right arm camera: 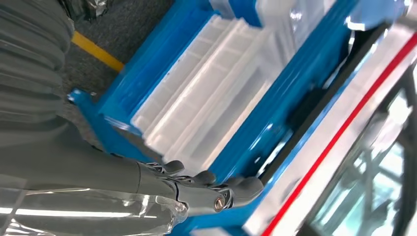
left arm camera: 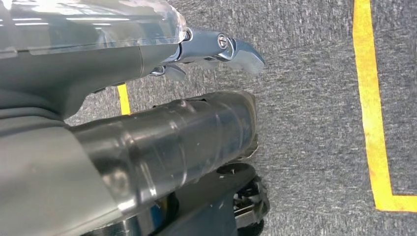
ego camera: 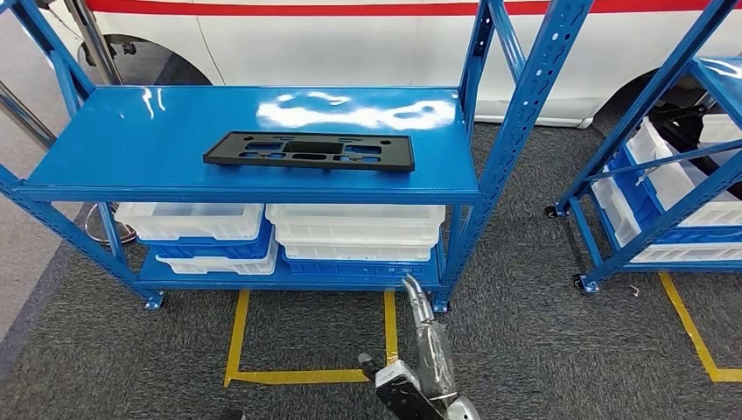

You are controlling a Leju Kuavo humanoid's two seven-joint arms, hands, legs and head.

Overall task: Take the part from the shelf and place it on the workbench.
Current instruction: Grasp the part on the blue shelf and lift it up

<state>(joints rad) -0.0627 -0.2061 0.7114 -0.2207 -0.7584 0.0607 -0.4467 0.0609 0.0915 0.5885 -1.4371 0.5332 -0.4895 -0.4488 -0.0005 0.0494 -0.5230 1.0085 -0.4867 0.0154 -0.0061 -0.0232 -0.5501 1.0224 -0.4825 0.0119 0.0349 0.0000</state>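
The black plastic part (ego camera: pixel 310 150) lies flat at frame centre on the blue shelf (ego camera: pixel 131 140) (untouched). The right hand (ego camera: pixel 418 302) rises, fingers extended, empty; left hand (left arm camera: pixel 216 46) unclear. Approach level, grip the near edge.

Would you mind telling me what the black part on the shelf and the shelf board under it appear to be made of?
The black part looks like moulded plastic, though the view cannot confirm it: matt, thin and flat, with cut-out slots. The shelf board looks like painted steel: glossy blue, with bright glare from the lights, on perforated blue uprights.
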